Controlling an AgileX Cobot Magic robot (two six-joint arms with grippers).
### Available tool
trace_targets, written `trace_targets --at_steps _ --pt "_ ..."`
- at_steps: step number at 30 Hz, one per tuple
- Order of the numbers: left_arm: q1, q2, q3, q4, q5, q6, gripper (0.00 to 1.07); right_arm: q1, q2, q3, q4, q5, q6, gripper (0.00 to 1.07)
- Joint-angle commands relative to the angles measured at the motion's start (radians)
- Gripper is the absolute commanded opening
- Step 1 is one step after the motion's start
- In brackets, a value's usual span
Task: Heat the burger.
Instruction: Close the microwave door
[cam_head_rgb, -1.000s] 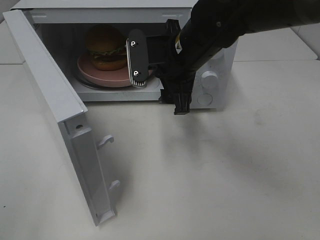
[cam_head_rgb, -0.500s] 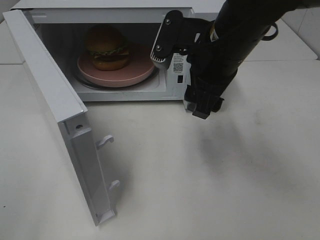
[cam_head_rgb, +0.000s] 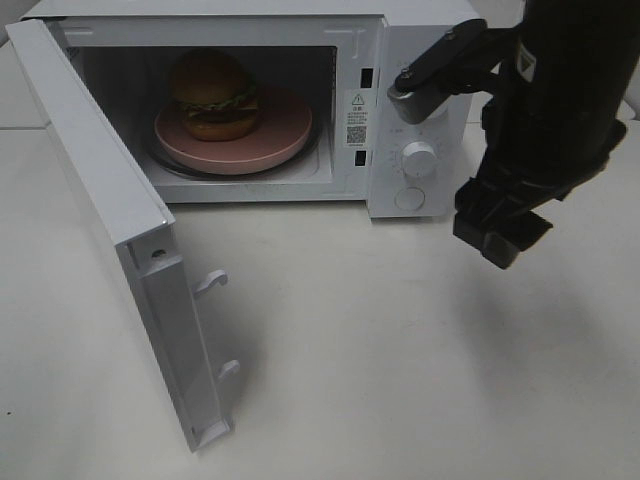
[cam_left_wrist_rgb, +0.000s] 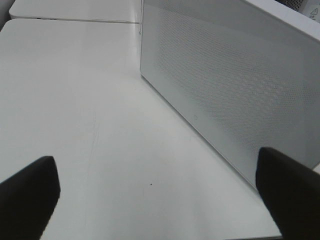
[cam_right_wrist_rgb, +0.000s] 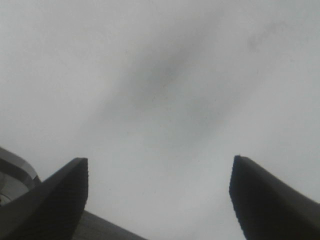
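The burger (cam_head_rgb: 213, 95) rests on a pink plate (cam_head_rgb: 285, 135) inside the white microwave (cam_head_rgb: 200, 22), toward the cavity's left. The microwave door (cam_head_rgb: 120, 215) stands swung wide open to the left. My right gripper (cam_head_rgb: 450, 172) hovers outside the cavity, in front of the control panel with its knobs (cam_head_rgb: 419, 157). It is open with nothing held, and in the right wrist view the right gripper (cam_right_wrist_rgb: 160, 200) has only bare table between its dark fingers (cam_right_wrist_rgb: 52, 197). My left gripper (cam_left_wrist_rgb: 160, 200) is open and empty, beside a dotted white microwave panel (cam_left_wrist_rgb: 225, 85); it is outside the exterior view.
The white table (cam_head_rgb: 420, 350) spreads in front of and to the right of the microwave. The open door juts toward the front left, its latch hooks (cam_head_rgb: 212, 283) sticking out. A seam between tabletops (cam_left_wrist_rgb: 75, 21) runs behind the left gripper.
My right gripper has pulled out of the microwave cavity and swung right, from beside the plate to in front of the control panel. Burger, plate and door have not moved.
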Motion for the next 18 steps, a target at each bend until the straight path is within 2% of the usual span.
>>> trace_targets --at_steps 1,7,10,12,13,16,18 --pt "0.004 -0.025 0.004 -0.006 -0.009 0.000 1.00 0.000 -0.017 0.005 0.002 0.077 0.027 0.76" --pt "0.004 -0.025 0.004 -0.006 -0.009 0.000 1.00 0.000 -0.097 0.027 0.038 0.076 0.041 0.76" --pt "0.004 -0.025 0.004 -0.006 -0.009 0.000 1.00 0.000 -0.161 0.071 0.048 0.028 0.041 0.76" --pt "0.004 -0.025 0.004 -0.006 -0.009 0.000 1.00 0.000 -0.270 0.175 0.050 -0.076 0.042 0.76" --pt "0.004 -0.025 0.004 -0.006 -0.009 0.000 1.00 0.000 -0.270 0.175 0.050 -0.076 0.042 0.76" --pt "0.004 -0.025 0.004 -0.006 -0.009 0.000 1.00 0.000 -0.370 0.285 0.050 -0.184 0.050 0.76" --pt "0.004 -0.025 0.004 -0.006 -0.009 0.000 1.00 0.000 -0.396 0.313 0.050 -0.204 0.050 0.76"
